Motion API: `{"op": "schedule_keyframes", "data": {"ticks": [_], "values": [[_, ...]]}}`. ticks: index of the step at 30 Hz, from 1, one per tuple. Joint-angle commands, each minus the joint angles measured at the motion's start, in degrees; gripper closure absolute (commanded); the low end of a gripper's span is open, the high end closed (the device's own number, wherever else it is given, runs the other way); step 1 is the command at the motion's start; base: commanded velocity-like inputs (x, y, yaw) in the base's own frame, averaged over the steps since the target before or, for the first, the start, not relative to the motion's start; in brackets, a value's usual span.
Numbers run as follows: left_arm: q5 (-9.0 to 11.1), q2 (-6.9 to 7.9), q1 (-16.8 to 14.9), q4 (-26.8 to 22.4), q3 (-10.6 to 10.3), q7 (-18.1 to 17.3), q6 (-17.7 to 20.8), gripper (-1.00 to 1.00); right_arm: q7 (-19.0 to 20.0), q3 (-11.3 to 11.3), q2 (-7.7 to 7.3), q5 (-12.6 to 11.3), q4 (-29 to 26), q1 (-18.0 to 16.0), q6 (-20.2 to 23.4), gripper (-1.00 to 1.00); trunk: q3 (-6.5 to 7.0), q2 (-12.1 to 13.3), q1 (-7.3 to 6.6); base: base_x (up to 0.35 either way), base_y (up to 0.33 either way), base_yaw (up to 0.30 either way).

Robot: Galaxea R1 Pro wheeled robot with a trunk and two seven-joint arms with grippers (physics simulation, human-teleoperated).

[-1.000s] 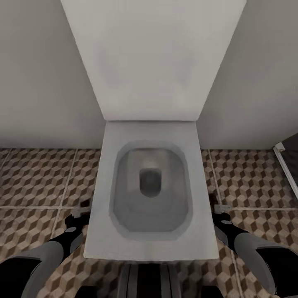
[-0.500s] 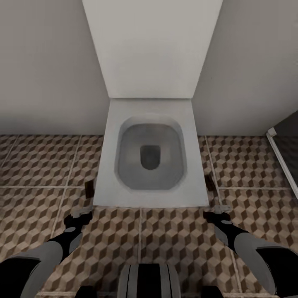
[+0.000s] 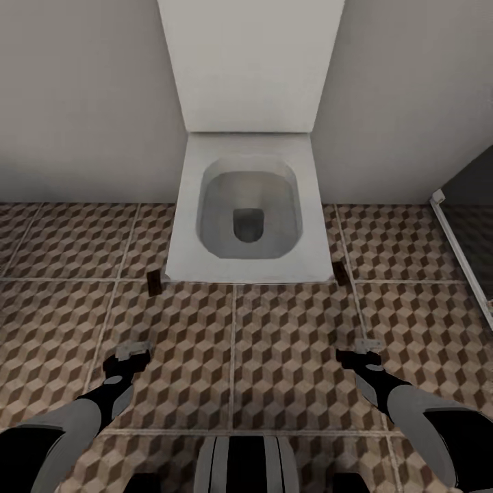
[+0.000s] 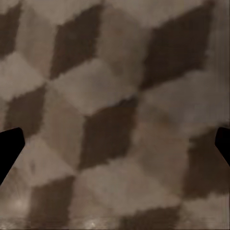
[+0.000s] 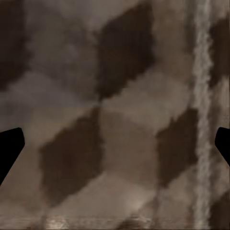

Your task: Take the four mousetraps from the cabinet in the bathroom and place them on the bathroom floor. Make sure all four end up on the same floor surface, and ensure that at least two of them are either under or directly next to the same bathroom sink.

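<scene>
**Two mousetraps on the tiles, one at each front corner of the white basin**

Cube-patterned bathroom floor (image 3: pixel 287 329) fills the lower half of your head view, brown, beige and white tiles with pale grout lines. Against the plain grey wall (image 3: pixel 75 103) at the far side stands a white rectangular fixture (image 3: pixel 311 205) with a grey bowl and a dark drain, and a tall white panel (image 3: pixel 250 61) rises behind it. At the right edge you see a dark opening with a pale frame (image 3: pixel 457 246).

One mousetrap (image 3: pixel 155 282), a small dark-brown board, lies on the floor just beside the fixture's front left corner. A second mousetrap (image 3: pixel 340 272) lies just beside its front right corner, next to a grout line. Both rest flat on the same tiled surface, well apart from each other with the fixture's front between them.

Your left hand (image 3: pixel 133 353) hovers over the tiles nearer to you than the left trap, and holds nothing; in the left wrist view its dark fingertips (image 4: pixel 9 148) sit at opposite edges with bare tile between, so it is spread wide. Your right hand (image 3: pixel 364 348) hovers over the floor near a grout line, on your side of the right trap, also spread wide and holding nothing, with its fingertips (image 5: pixel 10 148) at the margins of the right wrist view.
</scene>
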Motion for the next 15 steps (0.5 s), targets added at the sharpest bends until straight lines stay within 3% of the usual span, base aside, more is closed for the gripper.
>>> {"op": "schedule_keyframes", "data": {"ticks": [1, 9, 15], "values": [[0.5, 0.02, 0.0, 0.0, -0.5, 0.1, -0.2, -1.0, -0.1, 0.5, 0.01, -0.5, 0.1, -0.1, -0.3, -1.0, -0.03, 0.0, -0.04, -0.33, 0.0, 0.0], [0.5, 0.01, 0.0, 0.0, -0.5, -0.1, -0.2, -1.0, -0.1, 0.5, 0.01, -0.5, 0.1, -0.1, -0.3, -1.0, -0.03, 0.0, -0.04, -0.284, 0.0, 0.0], [0.5, -0.01, 0.0, 0.0, -0.5, -0.3, -0.2, -1.0, -0.1, 0.5, 0.01, -0.5, 0.1, -0.1, -0.3, -1.0, -0.03, 0.0, -0.04, -0.104, 0.0, 0.0]]}}
